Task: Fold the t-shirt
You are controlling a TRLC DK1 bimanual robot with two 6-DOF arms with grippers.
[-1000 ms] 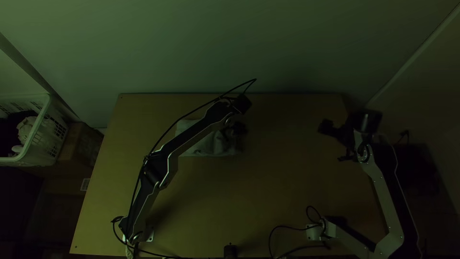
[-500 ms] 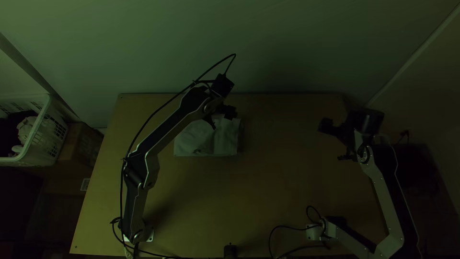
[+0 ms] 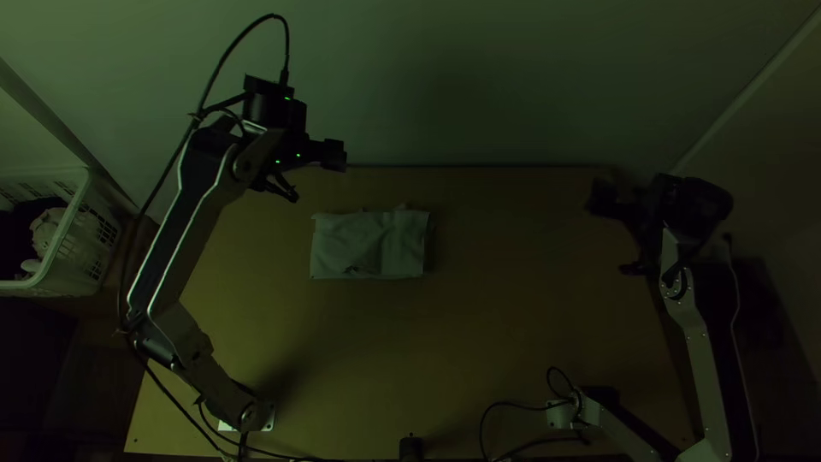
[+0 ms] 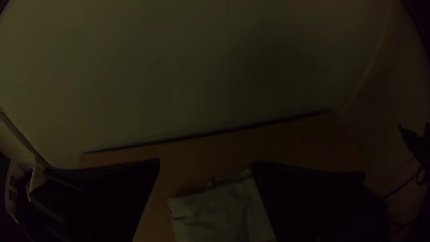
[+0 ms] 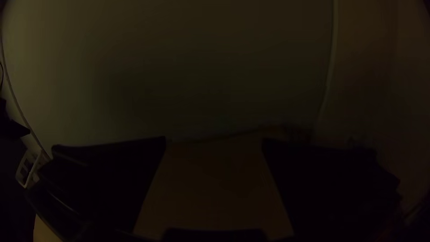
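Table [image 3: 496,342], wooden — t-shirt [image 3: 393,244] on top, wall [image 3: 513,85] behind, basket [image 3: 67,267] nearby — left tool [image 3: 313,175], right tool [image 3: 614,233] spread wide.

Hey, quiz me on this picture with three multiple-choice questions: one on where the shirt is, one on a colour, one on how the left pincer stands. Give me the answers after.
1. Where on the table does the shirt lie?
A) Over the near edge
B) In the far half, left of centre
C) At the near right corner

2. What colour is the basket left of the table?
A) White
B) Red
C) Blue

3. How does the left pincer stand?
A) Shut, with nothing in it
B) Shut on the shirt
C) Open

Answers:
1: B, as the top view shows the shirt beyond the table's middle and slightly left.
2: A, as its pale slatted wall shows at the top view's left edge.
3: C, as the left wrist view shows a wide gap between its fingers.
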